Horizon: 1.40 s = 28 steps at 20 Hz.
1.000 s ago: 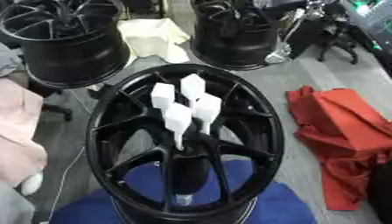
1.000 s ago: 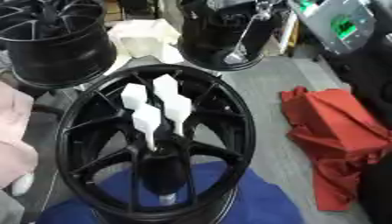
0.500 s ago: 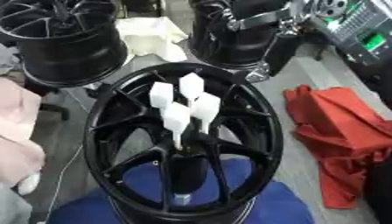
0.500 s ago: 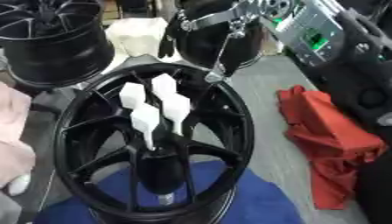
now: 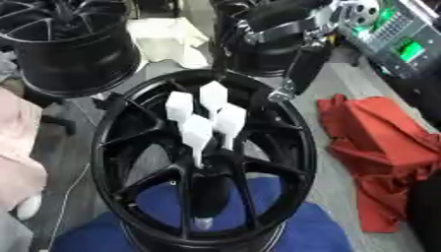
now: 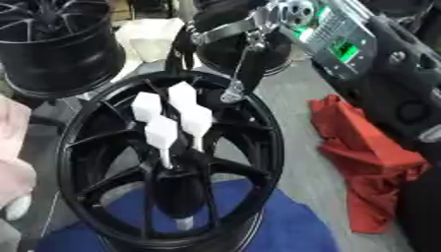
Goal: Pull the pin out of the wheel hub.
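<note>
A black spoked wheel hub [image 5: 110,147] lies flat in the middle of the view. Several white pins with blocky heads [image 5: 196,132] stand upright in a cluster above its centre. My right hand [image 6: 248,64] comes down from the upper right and hangs over the wheel's far rim, just behind and right of the pins. Its fingers [image 5: 299,71] are spread and bent downward, apart from the pins, with nothing in them. My left hand shows in neither view.
A blue cloth [image 5: 289,229] lies under the wheel. A red cloth [image 5: 379,142] is at the right. Two more black wheels stand at the back: one left [image 5: 69,49], one behind my arm [image 5: 245,56]. A cream cloth [image 5: 168,39] lies between them.
My right arm has come into view from the upper right and lowered its hand to the wheel's far rim. The pins and the wheel have not moved.
</note>
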Tool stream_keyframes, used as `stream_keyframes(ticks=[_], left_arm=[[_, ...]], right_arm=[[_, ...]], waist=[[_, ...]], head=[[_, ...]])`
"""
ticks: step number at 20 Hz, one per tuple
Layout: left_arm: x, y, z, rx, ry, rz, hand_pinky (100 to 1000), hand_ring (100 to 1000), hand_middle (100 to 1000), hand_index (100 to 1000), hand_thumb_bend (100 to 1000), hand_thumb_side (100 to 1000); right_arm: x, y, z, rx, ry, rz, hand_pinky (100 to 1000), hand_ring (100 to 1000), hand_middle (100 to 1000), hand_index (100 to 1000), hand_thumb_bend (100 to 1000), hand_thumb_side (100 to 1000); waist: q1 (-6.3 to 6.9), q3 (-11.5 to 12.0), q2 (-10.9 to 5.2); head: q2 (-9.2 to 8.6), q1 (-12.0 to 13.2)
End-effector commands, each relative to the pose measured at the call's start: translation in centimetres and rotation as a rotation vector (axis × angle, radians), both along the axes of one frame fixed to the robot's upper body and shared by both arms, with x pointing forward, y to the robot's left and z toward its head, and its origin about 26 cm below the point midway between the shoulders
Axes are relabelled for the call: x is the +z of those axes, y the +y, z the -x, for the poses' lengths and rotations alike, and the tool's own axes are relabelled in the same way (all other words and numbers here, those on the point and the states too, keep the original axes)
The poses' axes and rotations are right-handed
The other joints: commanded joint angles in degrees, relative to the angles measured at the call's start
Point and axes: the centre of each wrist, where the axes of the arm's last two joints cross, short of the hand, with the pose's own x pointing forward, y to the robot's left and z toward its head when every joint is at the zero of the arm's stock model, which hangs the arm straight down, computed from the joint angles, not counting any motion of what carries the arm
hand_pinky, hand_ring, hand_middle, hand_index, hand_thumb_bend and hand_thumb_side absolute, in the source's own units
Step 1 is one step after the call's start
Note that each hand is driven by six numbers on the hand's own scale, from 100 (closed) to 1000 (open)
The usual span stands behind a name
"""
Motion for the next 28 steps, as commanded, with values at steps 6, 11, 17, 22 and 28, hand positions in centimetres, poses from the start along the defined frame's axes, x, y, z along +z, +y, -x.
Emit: stream_keyframes(ticks=[6,11,17,22,28], left_arm=[[1.8,0.1,0.3,-0.005,-0.045,0.007,768,696,709,840,195,813],[1.7,0.1,0.3,-0.003,-0.044,0.016,768,694,708,838,193,816],[1.7,0.0,0.3,-0.005,-0.046,0.02,769,693,707,837,190,819],[1.6,0.1,0.3,-0.002,-0.044,0.023,769,693,707,837,187,823],[1.6,0.1,0.3,-0.003,-0.047,0.031,769,693,707,837,187,824]], right_arm=[[0.4,0.1,0.6,0.029,-0.046,0.043,785,583,683,829,329,100],[-0.3,0.0,0.1,0.02,-0.033,0.063,785,584,668,809,316,100],[-1.3,-0.4,-0.9,-0.05,-0.008,0.085,807,658,686,813,339,100],[-1.9,-0.9,-1.5,-0.098,-0.001,0.104,826,724,697,817,341,100],[-2.5,-1.2,-1.9,-0.111,0.016,0.109,827,731,701,818,323,100]], waist=[[0.14,0.3,-0.43],[0.14,0.5,-0.29],[0.17,0.6,-0.15],[0.21,0.5,0.11],[0.25,0.5,0.54]], head=[[0.33,-1.7],[0.33,-2.2],[0.33,-2.1],[0.33,-1.0],[0.33,0.3]])
